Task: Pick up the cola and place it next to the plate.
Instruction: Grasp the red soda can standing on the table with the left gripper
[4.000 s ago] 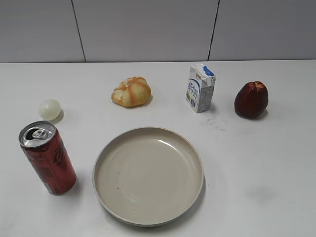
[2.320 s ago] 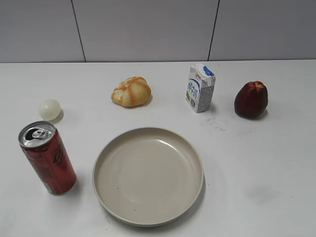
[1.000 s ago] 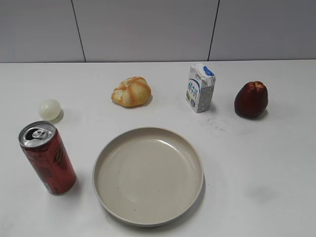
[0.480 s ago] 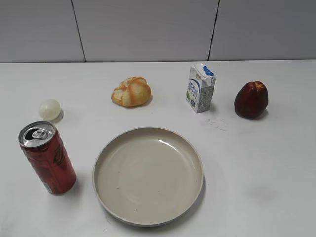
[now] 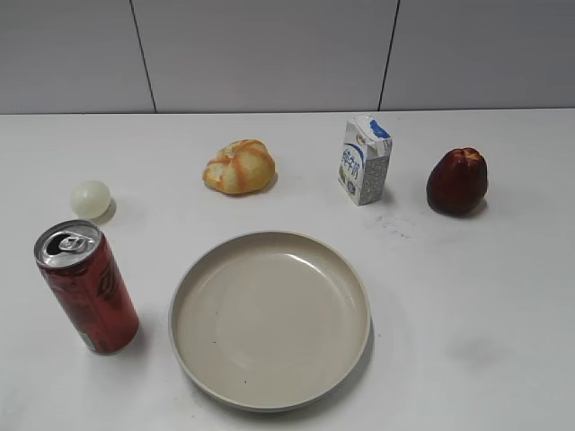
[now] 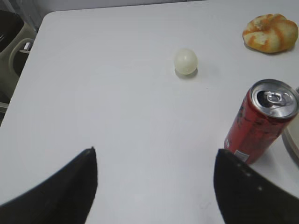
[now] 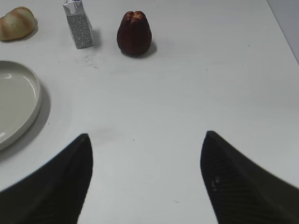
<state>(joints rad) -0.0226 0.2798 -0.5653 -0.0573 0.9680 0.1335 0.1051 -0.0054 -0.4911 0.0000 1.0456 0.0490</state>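
The cola [image 5: 87, 287] is a tall slim red can with a silver top. It stands upright at the front left, a short gap left of the plate [image 5: 269, 319], a large round beige dish. In the left wrist view the cola [image 6: 259, 121] stands ahead and to the right of my left gripper [image 6: 156, 151], which is open and empty. My right gripper [image 7: 147, 136] is open and empty over bare table, right of the plate's rim [image 7: 35, 100]. Neither gripper shows in the exterior view.
A bread roll [image 5: 239, 167], a white-and-blue milk carton [image 5: 365, 160] and a dark red fruit [image 5: 457, 181] stand along the back. A pale ball [image 5: 91, 198] lies behind the cola. The table's left edge [image 6: 28, 65] is near the left arm.
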